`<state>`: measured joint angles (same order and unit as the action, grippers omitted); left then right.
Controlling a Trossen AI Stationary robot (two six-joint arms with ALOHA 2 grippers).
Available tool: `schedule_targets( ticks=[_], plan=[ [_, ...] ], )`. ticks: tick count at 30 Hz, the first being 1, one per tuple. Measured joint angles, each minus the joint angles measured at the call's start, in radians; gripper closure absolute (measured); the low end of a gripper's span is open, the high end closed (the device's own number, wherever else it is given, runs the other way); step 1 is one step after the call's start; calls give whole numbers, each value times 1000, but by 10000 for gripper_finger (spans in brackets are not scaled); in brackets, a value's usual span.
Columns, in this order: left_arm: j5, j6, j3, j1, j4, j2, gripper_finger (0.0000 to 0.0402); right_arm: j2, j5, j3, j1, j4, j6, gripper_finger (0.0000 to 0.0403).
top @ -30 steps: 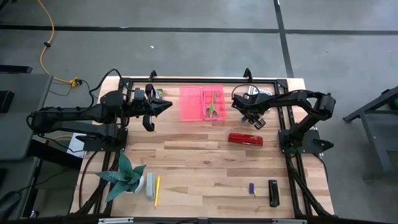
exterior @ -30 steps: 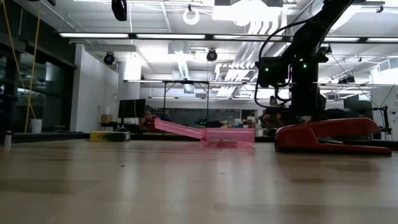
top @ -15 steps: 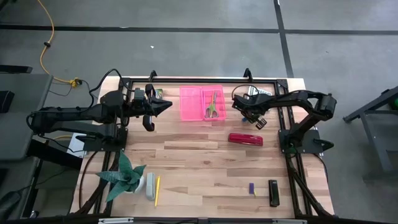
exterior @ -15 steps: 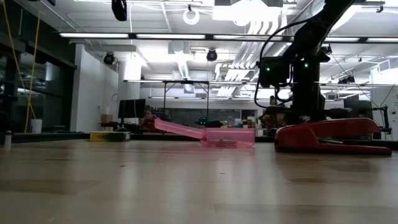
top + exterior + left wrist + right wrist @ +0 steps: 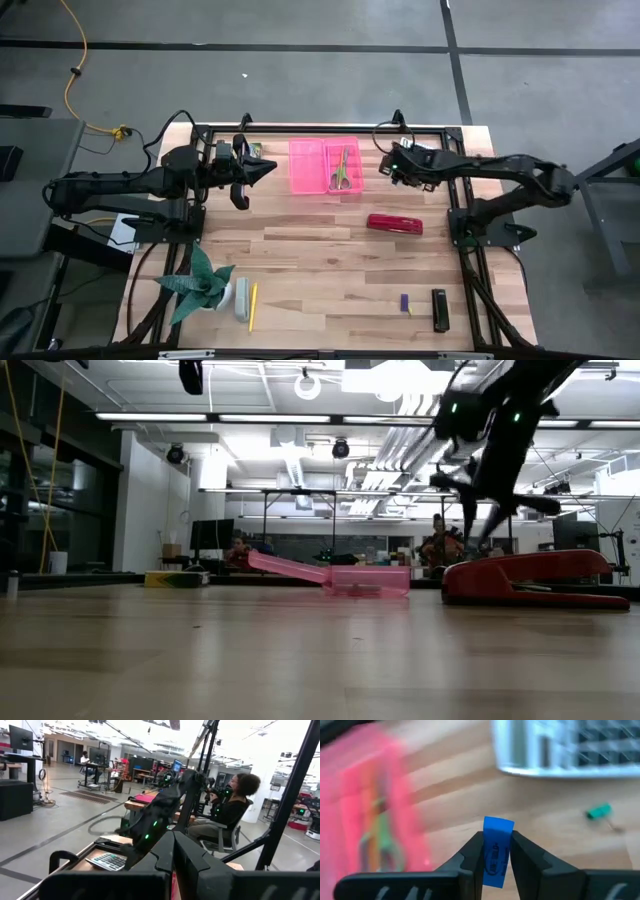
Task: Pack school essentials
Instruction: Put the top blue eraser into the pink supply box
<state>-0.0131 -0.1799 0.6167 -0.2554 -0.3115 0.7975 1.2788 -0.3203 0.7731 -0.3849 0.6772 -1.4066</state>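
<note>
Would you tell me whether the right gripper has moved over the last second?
Yes. The right gripper, shut on a small blue piece, has shifted toward the table's far edge, away from the red stapler.

A: The pink case (image 5: 375, 795) blurs in the right wrist view; the things inside it cannot be told apart.
B: The calculator (image 5: 570, 745) is cut off by the edge, and the small green piece (image 5: 598, 811) is too blurred to identify.

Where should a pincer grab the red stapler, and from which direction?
Best guess: take the red stapler across its narrow width near the middle, coming straight down from above. It lies flat and long on the table, both long sides are clear, and nothing sits close beside it.
</note>
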Motion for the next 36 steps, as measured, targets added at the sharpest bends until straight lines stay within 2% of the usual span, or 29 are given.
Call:
schedule_targets(
  ticks=[3, 8, 14, 19, 23, 26, 36],
  plan=[
    [1, -11, 0, 0, 0, 0, 401, -101, 2, 0, 29, -66, 203, 336],
    [1, -106, 0, 0, 0, 0, 401, -258, 76, 2, 78, -229, 536, 336],
    [1, -314, 0, 1, -6, 35, 401, -380, 224, 2, 111, -477, 777, 336],
    [34, -417, 0, 2, -115, 101, 401, -410, 366, 4, 130, -680, 959, 336],
    [74, -335, 0, 2, -225, 145, 401, -410, 460, 4, 133, -732, 1037, 336],
    [86, -225, 0, 2, -231, 154, 401, -410, 506, 4, 133, -724, 1071, 336],
    [77, -143, 0, 1, -229, 154, 401, -410, 510, 4, 133, -724, 1075, 336]
  ],
)
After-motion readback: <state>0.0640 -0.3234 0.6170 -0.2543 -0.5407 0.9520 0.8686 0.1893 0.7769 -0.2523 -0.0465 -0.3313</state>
